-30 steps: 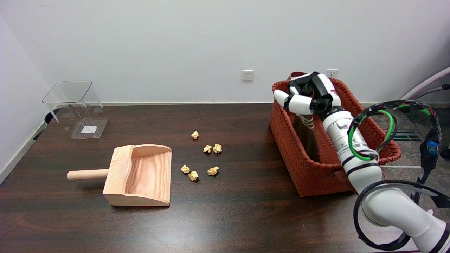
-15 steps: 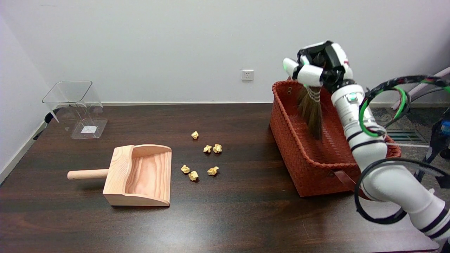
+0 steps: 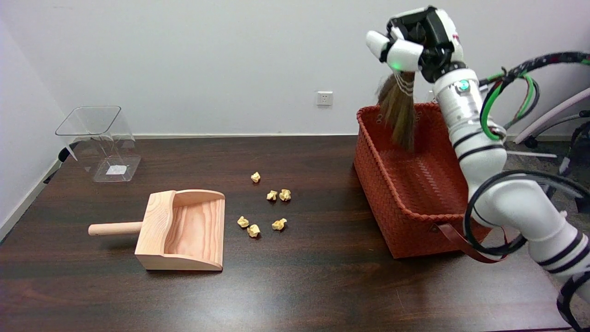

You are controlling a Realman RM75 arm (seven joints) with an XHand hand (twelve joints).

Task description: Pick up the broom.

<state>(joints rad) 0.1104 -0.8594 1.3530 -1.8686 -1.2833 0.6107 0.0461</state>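
Observation:
My right hand (image 3: 415, 41) is raised high above the orange woven basket (image 3: 392, 212) at the right of the table. It grips the top of a small broom (image 3: 398, 113), whose brown bristles hang straight down. The bristle tips hover at about the basket's rim, over its far side, touching nothing. The broom's handle is hidden inside my fingers.
A wooden dustpan (image 3: 182, 230) lies at the left front, handle pointing left. Several crumpled yellow paper balls (image 3: 267, 207) are scattered in the table's middle. A clear plastic bin (image 3: 99, 140) stands at the far left. A basket strap (image 3: 465, 244) hangs near my forearm.
My right hand has risen from around the basket's rim to well above it, lifting the broom with it. The arm has straightened upward.

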